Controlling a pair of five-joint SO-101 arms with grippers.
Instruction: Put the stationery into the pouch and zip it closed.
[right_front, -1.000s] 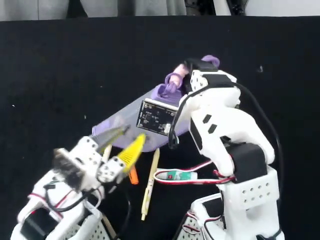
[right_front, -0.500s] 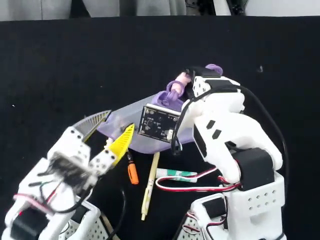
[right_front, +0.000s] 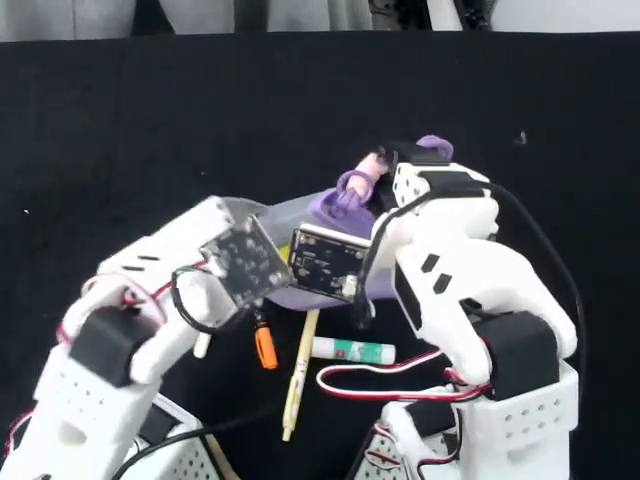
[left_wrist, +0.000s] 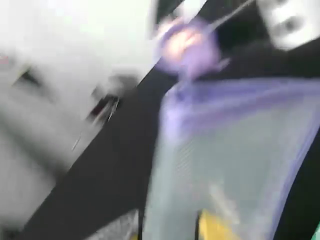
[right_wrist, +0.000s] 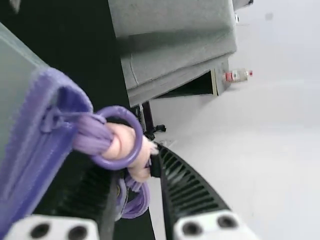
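Pouch (right_front: 285, 212) pinched by its charm (right_wrist: 120, 142), stationery lying outside it.
The right gripper (right_wrist: 134, 172) is clamped on the charm. The left gripper (left_wrist: 172, 227) hangs over the pouch's other end; open or closed, I cannot tell. Marker (right_front: 264, 346), two pens and glue stick (right_front: 352, 350) lie on the table beside the pouch.

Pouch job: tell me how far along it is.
Done: the pouch is held up by its charm. The orange marker, cream pen, white pen and glue stick lie on the table outside the pouch. In hand: the right gripper is shut on the pouch's charm, and the left arm is over the pouch's other end. Left: all four items go in, then the zip; whether it is open cannot be told.
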